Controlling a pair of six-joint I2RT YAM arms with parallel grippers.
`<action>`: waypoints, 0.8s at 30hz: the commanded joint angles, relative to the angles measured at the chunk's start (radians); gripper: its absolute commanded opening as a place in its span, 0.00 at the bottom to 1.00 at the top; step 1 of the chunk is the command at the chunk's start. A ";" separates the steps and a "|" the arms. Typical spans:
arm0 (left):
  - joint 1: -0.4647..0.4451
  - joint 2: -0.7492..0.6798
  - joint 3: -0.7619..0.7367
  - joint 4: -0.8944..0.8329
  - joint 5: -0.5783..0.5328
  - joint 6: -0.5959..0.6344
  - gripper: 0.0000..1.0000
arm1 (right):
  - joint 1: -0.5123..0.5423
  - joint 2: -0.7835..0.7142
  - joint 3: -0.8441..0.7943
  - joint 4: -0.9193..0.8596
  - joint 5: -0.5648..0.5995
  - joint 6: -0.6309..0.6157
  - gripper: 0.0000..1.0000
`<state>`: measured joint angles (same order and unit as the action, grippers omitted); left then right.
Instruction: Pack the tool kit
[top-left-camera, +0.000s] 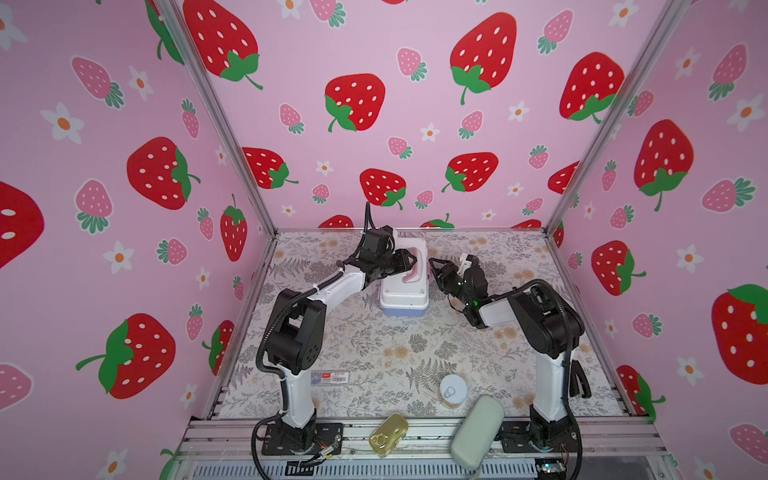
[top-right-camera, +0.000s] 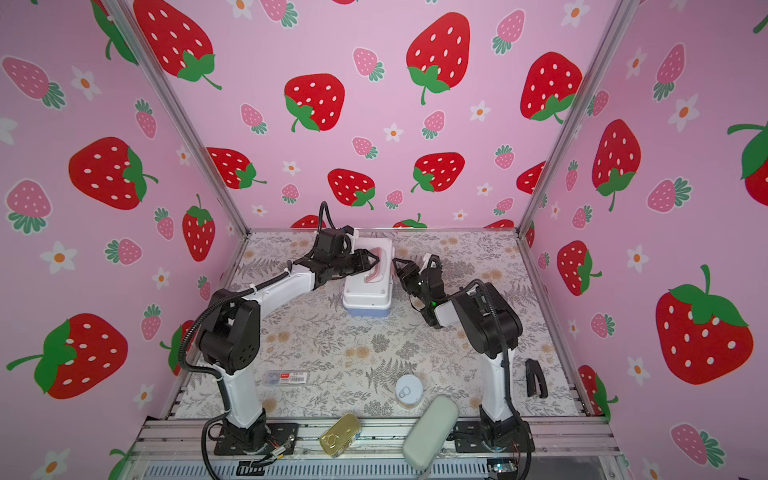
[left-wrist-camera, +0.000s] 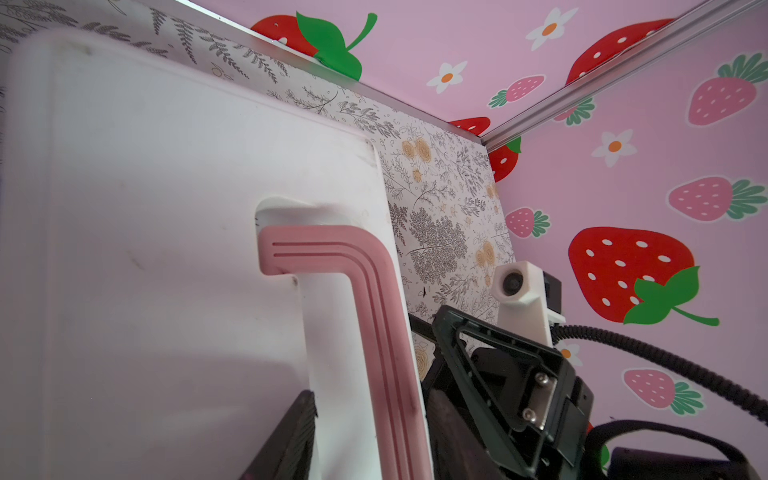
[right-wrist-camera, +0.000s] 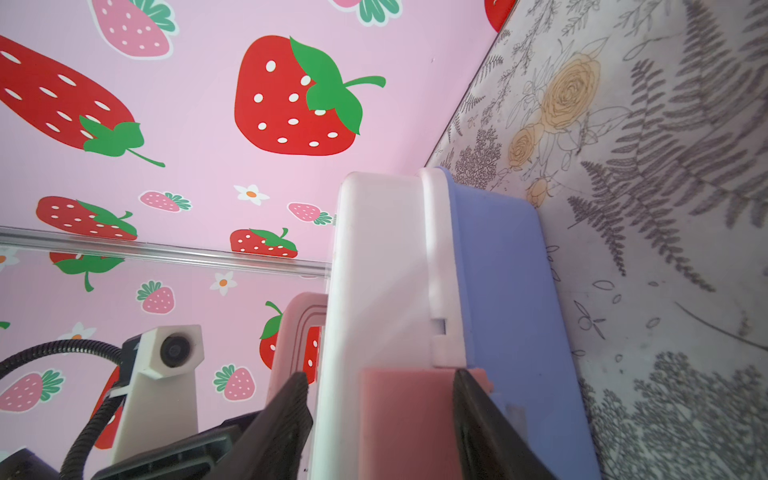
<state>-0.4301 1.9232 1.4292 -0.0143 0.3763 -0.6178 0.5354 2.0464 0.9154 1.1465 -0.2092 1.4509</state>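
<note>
The left gripper (top-left-camera: 411, 262) reached over the tool kit (top-left-camera: 403, 293) from the left arm's side, jaws partly apart and astride the pink handle (left-wrist-camera: 374, 316) on the white lid (left-wrist-camera: 166, 208). Whether they pinched the handle or only bracketed it could not be told. The right gripper (right-wrist-camera: 380, 373) sat just beside the kit's opposite side, jaws parted and empty. It was lined up on the pink latch (right-wrist-camera: 399, 419) (one finger level with the lid's top, the other down by the periwinkle base (right-wrist-camera: 498, 270)), and contact with the kit could not be made out. The kit stood upright between the two grippers, lid down on the base, on the floral table (top-left-camera: 374, 345). Well apart from the kit, toward the arms' mounts, lay a flat clear case with a red label (top-left-camera: 330, 377), a round white-topped tin (top-left-camera: 453, 390), a gold can (top-left-camera: 388, 434) and a grey-green oblong case (top-left-camera: 478, 432), the last two farthest from the kit.
</note>
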 joint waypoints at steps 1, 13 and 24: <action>-0.004 0.061 -0.010 -0.115 0.005 -0.015 0.48 | 0.015 -0.013 0.012 0.086 -0.059 0.017 0.59; -0.004 0.060 -0.009 -0.114 0.007 -0.017 0.48 | 0.015 0.025 0.013 0.033 -0.074 0.046 0.41; -0.005 0.065 -0.003 -0.113 0.015 -0.023 0.48 | 0.015 0.056 0.043 -0.025 -0.134 -0.011 0.41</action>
<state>-0.4301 1.9270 1.4315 -0.0093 0.3828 -0.6285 0.5213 2.0697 0.9447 1.1648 -0.2478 1.4509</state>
